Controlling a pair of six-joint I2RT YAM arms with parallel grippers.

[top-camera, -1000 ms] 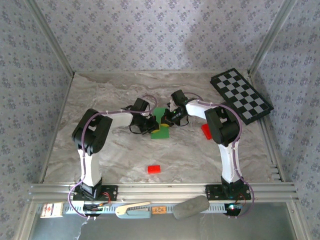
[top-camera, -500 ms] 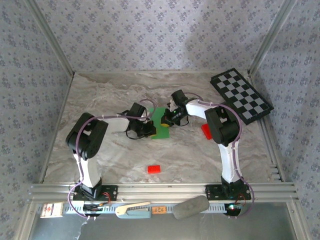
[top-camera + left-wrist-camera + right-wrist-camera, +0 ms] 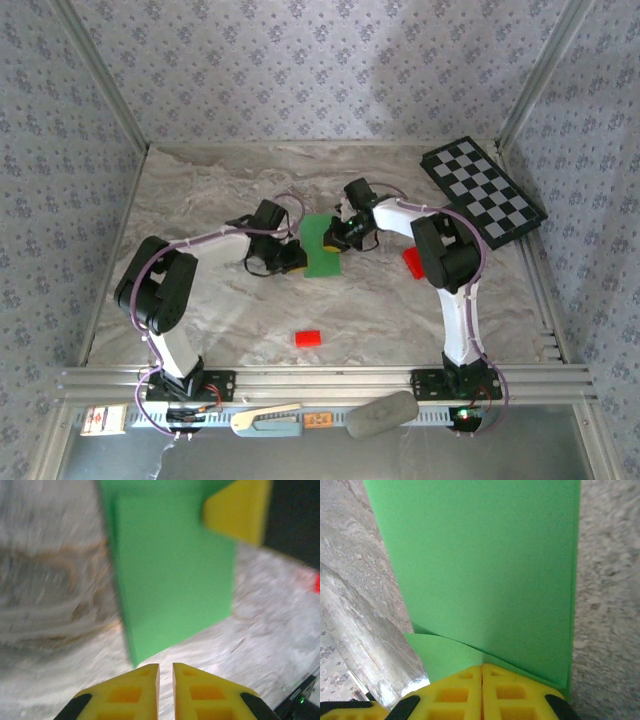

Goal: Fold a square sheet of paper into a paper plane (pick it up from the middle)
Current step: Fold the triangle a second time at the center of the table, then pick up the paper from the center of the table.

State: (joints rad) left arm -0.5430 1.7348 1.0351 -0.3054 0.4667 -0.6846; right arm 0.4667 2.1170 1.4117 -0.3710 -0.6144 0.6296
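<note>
Showing one green sheet (image 3: pixel 322 246), two red pieces (image 3: pixel 309 338) (image 3: pixel 411 262).

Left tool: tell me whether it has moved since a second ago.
Yes. The left tool has drawn back leftward from the green paper, farther from the checkerboard.

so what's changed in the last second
The left claw pulled back to the left, off the square sheet of paper, and its jaws have parted a crack, holding nothing. The right claw stays shut on the sheet; the sheet, red block and checkerboard have not moved.
</note>
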